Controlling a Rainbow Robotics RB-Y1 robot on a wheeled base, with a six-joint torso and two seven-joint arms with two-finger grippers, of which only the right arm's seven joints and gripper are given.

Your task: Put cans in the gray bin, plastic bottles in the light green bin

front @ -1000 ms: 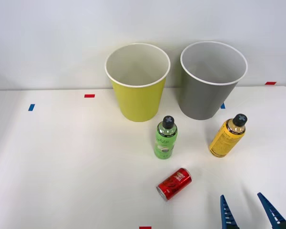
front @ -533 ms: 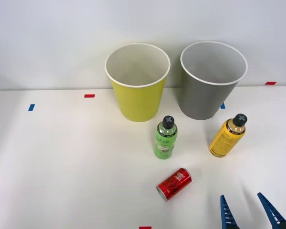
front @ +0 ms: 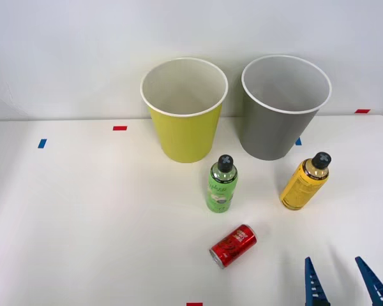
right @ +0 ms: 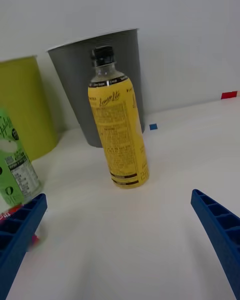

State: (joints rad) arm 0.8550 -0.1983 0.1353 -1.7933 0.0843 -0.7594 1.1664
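Movement here is tiny: compared with a second ago, the right gripper (front: 343,280) has slid a bit toward 3 o'clock in the front view, sitting slightly higher and further right at the table's near edge, fingers spread wide with nothing between them. Everything else is exactly where it was. The yellow-orange bottle (front: 303,182) stands upright at roughly 11 o'clock from the gripper, and the wrist view has it dead centre between the open fingers (right: 220,230), so my guess is that bottle is the first target and the arm is just lining up. The bright green bottle (front: 221,186) stands upright near the middle of the table, and the red can (front: 233,245) lies on its side at about 5 o'clock from it, close but not touching. Behind them, the light green bin (front: 184,121) and the gray bin (front: 281,118) stand side by side at the back, the gray one at 3 o'clock of the green one, the yellow-orange bottle just in front of the gray. As far as I can see both bins look empty, so nothing is sorted yet, all three items still to go. Worth noting the yellow bottle has to travel past the gray bin to the green one.
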